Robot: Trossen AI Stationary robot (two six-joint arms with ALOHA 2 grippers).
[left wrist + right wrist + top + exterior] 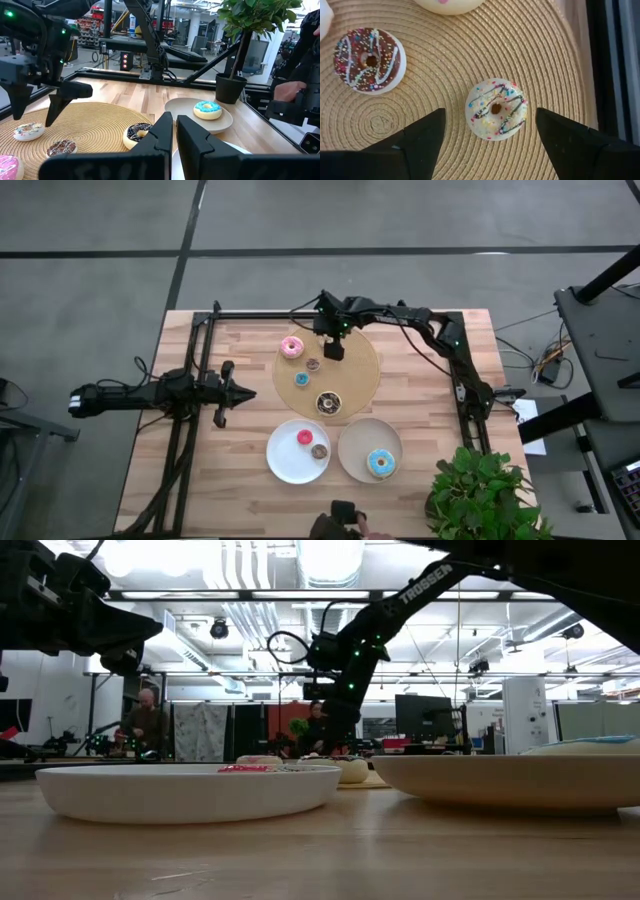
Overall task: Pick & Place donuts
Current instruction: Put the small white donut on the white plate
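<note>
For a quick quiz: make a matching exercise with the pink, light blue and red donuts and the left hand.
1 pink donut
2 light blue donut
3 red donut
4 left hand

A alone on the cream plate
B shut, off the mat
C on the woven mat
D on the white plate with a small brown donut

Pairs: 1-C, 2-A, 3-D, 4-B

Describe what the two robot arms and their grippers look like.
Both arms are dark, nearly black, built of slim jointed segments. The right arm bears white TROSSEN lettering, small green lights near its wrist, and a looped black cable. The right gripper has two broad, flat, black tapering fingers. The left gripper has two blocky black fingers with angled tips.
</note>
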